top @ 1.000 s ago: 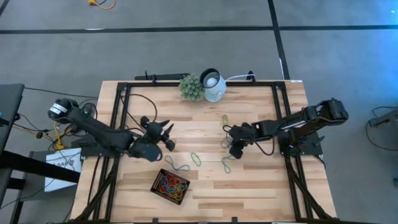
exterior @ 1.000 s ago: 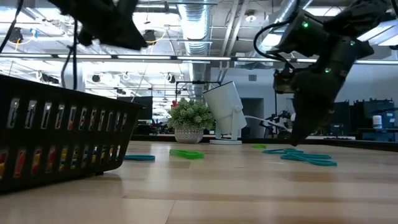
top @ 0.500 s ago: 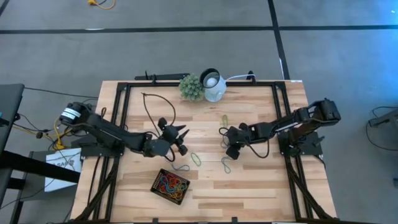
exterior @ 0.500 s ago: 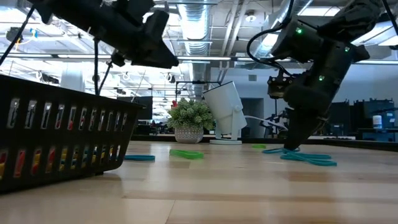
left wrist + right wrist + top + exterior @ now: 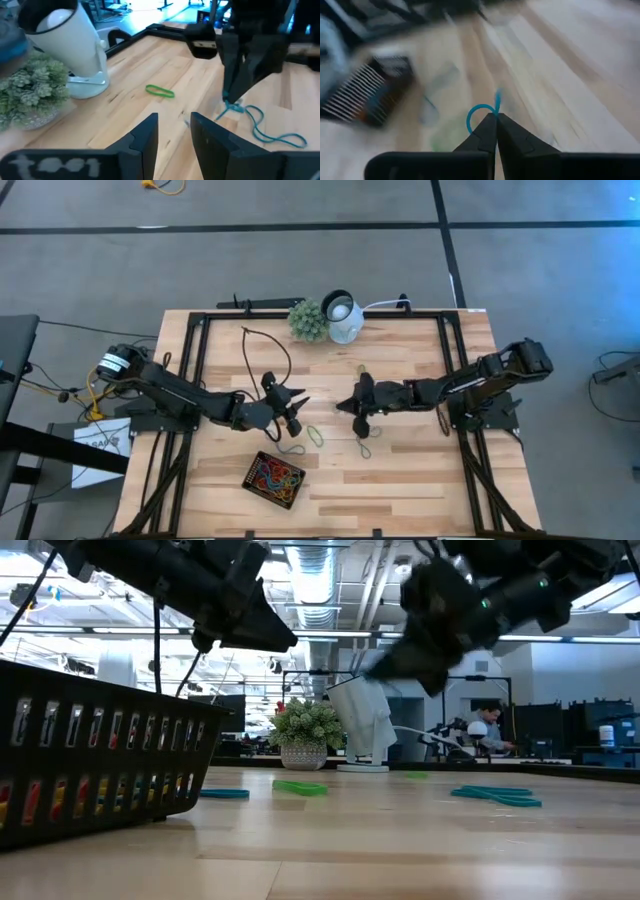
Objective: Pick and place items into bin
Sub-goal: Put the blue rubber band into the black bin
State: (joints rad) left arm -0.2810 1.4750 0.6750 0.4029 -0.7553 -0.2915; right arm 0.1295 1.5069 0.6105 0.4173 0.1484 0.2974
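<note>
Right end effector (image 5: 492, 120) pinching blue band (image 5: 481, 114), mid-table.

Even bright overhead light, soft shadows, right wrist view heavily motion-blurred — low view foreground soft

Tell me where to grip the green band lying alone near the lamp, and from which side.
Likely best: pinch the green band across its narrow middle, coming straight down. It lies flat on the table as a slim loop, with no raised edge for a sideways approach. The open left gripper faces it.
</note>
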